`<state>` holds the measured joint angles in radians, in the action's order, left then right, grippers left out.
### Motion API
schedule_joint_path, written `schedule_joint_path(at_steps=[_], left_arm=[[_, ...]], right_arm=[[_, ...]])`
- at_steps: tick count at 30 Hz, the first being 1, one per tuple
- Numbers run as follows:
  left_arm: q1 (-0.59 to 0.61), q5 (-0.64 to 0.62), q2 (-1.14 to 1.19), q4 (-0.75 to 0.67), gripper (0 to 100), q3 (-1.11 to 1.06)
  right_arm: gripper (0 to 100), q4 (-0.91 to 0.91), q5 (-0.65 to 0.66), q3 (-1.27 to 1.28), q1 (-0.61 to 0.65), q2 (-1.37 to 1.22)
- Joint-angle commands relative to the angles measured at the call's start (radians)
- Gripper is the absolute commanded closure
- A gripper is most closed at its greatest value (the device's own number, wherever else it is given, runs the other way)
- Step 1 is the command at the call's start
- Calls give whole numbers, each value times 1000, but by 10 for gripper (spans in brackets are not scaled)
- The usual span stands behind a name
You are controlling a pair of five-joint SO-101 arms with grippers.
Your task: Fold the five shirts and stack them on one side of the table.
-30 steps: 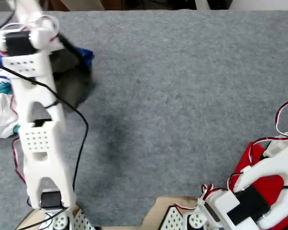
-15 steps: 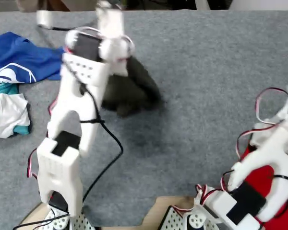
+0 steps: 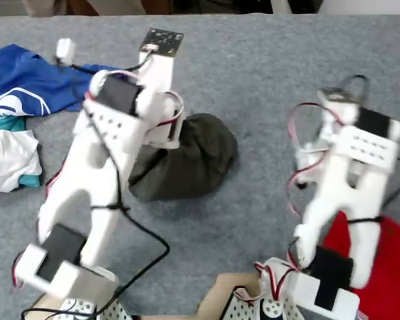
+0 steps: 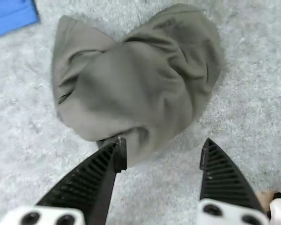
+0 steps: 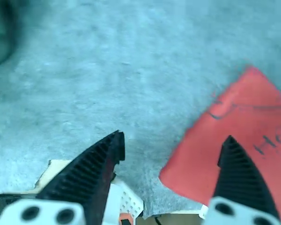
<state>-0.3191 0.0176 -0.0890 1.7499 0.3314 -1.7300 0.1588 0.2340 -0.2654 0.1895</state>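
Your left gripper (image 4: 163, 152) hangs over the near edge of the olive-grey shirt (image 4: 136, 84) with its fingers spread wide and nothing held between them. One fingertip sits right at the shirt's rim, though you cannot tell whether it touches the cloth. The other is over the bare grey table cover (image 4: 253, 93). In the high view the olive-grey shirt (image 3: 187, 163) lies in a rumpled, unfolded heap near the middle of the table, a little left of centre. Your left arm (image 3: 100, 173) slants across its left side.

Your blue shirt (image 3: 27, 83) lies crumpled at the far left of the table. The white and teal shirt (image 3: 10, 157) lies against its near side, and both are well apart from the olive-grey one.

Your right gripper (image 5: 173, 143) is also wide open and empty. It points down at the grey cover, with a corner of the red shirt (image 5: 234, 136) just beside one finger. The high view shows the red shirt (image 3: 390, 267) lying flat with straight edges at the near right corner. It is partly under your right arm (image 3: 350, 160), which stands well apart from the olive-grey shirt. A wooden board (image 3: 220, 293) sits at the near edge between the two arm bases
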Motion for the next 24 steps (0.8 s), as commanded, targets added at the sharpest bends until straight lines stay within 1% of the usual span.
schedule_joint_path(at_steps=[1, 3, 6, 10, 13, 15, 18, 22, 24], left_arm=[[92, -11, -166, 11, 740, -103], [175, -11, -223, 9, 740, -187], [308, -11, -283, 0, 740, -321], [502, -11, -332, -72, 740, -485], [621, 14, -364, -121, 740, -589], [677, 63, -390, -138, 740, -647], [726, 112, -444, -143, 740, -723], [735, 124, -536, -143, 740, -824], [732, 124, -588, -143, 740, -868]], right_arm=[[680, -5, -64, -51, 206, 33], [690, 37, -120, -65, 338, 31], [714, 163, -193, -73, 492, 4], [758, 305, -227, -85, 624, -107], [793, 331, -226, -160, 691, -226], [811, 331, -226, -232, 723, -314], [834, 331, -226, -355, 740, -464], [884, 310, -226, -516, 722, -665], [942, 259, -226, -604, 700, -746]])
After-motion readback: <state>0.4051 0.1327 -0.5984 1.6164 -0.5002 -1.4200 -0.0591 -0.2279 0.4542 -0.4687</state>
